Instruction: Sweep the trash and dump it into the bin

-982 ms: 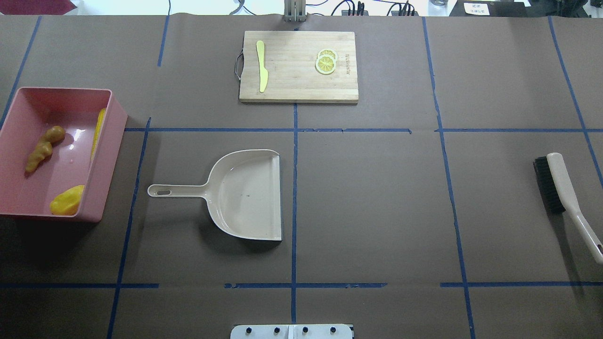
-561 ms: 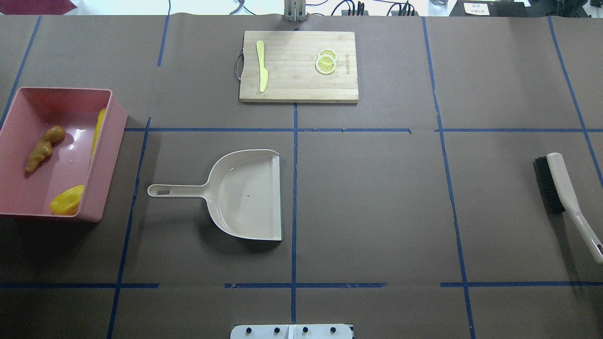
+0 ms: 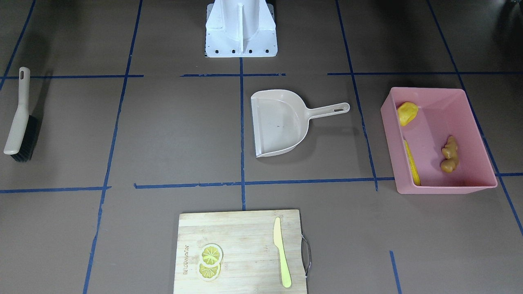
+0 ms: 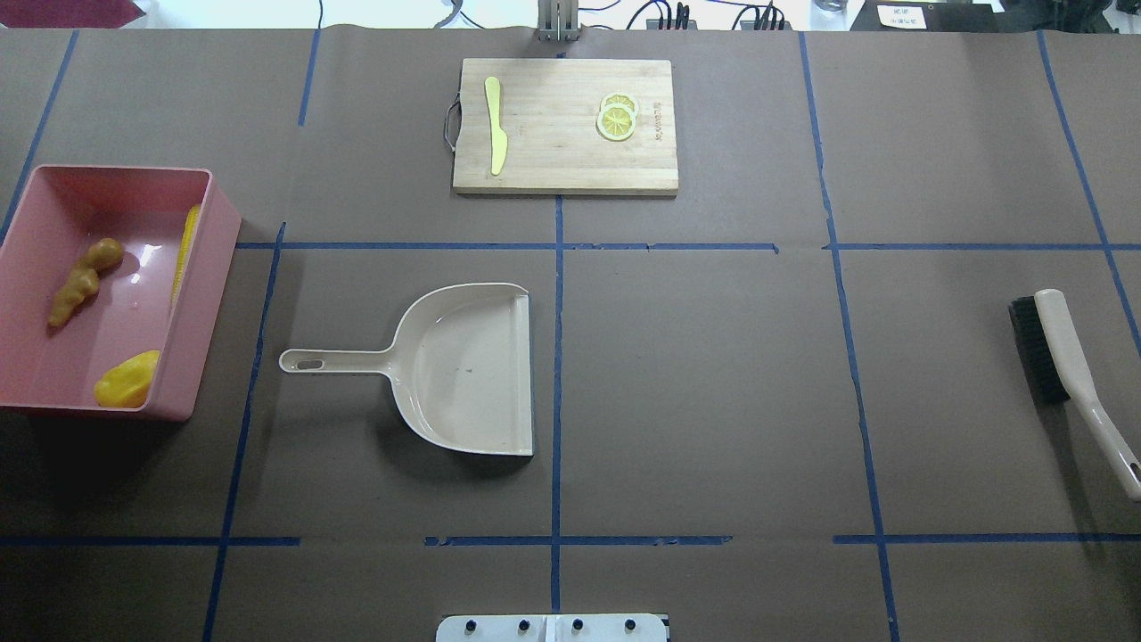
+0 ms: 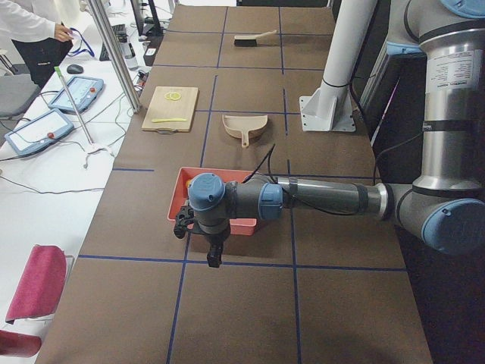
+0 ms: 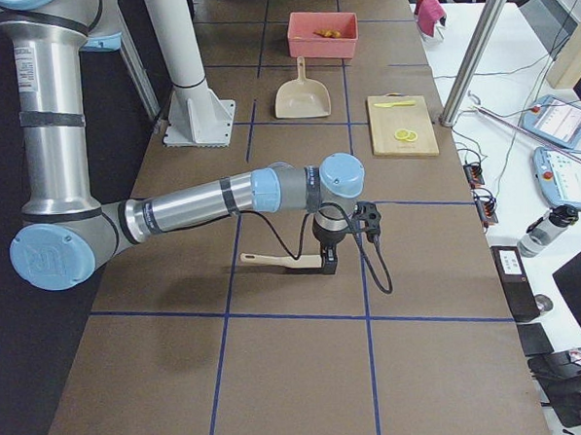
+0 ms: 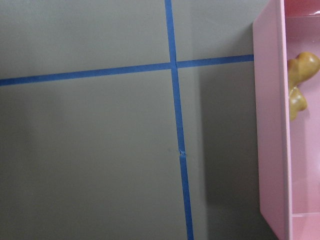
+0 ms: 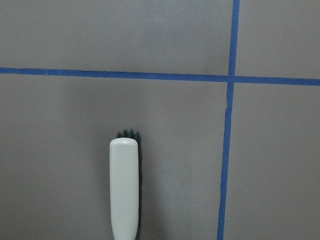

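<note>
1. The left gripper [image 5: 214, 258] hangs just outside the pink bin [image 4: 209, 267], and the right gripper [image 6: 329, 262] hangs over the brush [image 4: 1065, 348]. I cannot tell how wide either claw stands, but neither grips anything.
2. The dustpan [image 4: 472, 374] lies mid-table.
3. The ginger root [image 4: 82, 281], corn cob [image 4: 185, 250] and potato-like lump [image 4: 127, 379] lie inside the bin.
4. The cutting board [image 4: 553, 152] carries a knife [image 4: 495, 125] and lemon slices [image 4: 617, 118].

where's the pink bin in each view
Front-facing: pink bin, right.
Overhead: bin, left edge.
Exterior left: bin, centre, partly behind left arm.
Exterior right: bin, top.
Left wrist: bin, right edge.
Right wrist: not in it.
Landmark: beige dustpan, handle toward the bin, in all exterior views.
</note>
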Controlling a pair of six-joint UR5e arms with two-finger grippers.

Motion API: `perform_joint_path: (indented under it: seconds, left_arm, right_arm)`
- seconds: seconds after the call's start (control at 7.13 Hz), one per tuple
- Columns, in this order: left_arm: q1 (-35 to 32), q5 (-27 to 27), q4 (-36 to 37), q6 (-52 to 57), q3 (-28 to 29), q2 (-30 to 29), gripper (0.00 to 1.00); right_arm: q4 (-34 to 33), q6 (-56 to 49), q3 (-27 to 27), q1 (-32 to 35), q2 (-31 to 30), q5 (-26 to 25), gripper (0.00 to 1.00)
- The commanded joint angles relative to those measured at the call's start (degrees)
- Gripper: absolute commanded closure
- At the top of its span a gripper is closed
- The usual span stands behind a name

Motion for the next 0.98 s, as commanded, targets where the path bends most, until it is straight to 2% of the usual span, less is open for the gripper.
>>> perform_joint_path:
  seconds: [0.0,0.56,0.84]
  left_arm:
    - [0.0,0.1,-0.4,0.1,-0.3,-0.6,0.0]
    - [0.8,0.3,-0.1,0.3,0.2,-0.5,0.0]
    - [1.1,0.3,0.1,0.3,0.9,-0.4,0.0]
  right_arm:
    - [0.1,-0.2,-0.4,0.0,-0.1,-0.1,0.0]
    - [0.3,-0.3,-0.9,0.1,-0.4,-0.1,0.0]
    - [0.7,-0.6,-4.7,0.3,-0.4,-0.4,0.0]
